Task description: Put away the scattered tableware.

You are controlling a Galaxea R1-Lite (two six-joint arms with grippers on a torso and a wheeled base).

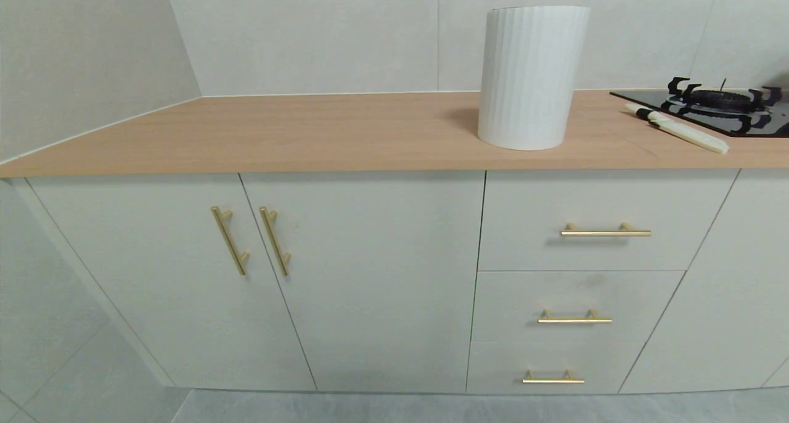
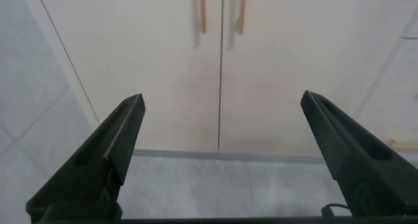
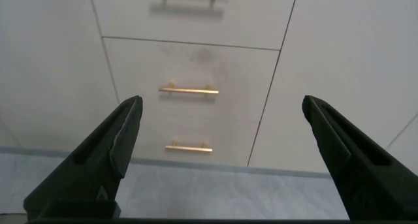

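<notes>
A white ribbed container is being seen standing upright on the wooden worktop, towards its right half and close to the front edge; its inside is being hidden by the viewing angle, so its contents cannot be told. A long pale utensil with a black band is being found lying flat and slantwise on the worktop to the container's right, apart from it and just beside the near edge of the black hob; whether it is touching the hob cannot be told. A broad stretch of bare worktop is being left between the container and the wall corner on the left. Below the worktop's edge, two cabinet doors with upright gold handles are being kept closed, and three drawers with level gold handles are being kept closed beside them. The left pincer is being held with its fingers wide apart and nothing between them, low before the seam of the two doors and above the floor. The right pincer is likewise being held spread apart and unloaded, low before the lower drawers. The utensil is thus being kept up on the worktop, well apart from both pincers.
</notes>
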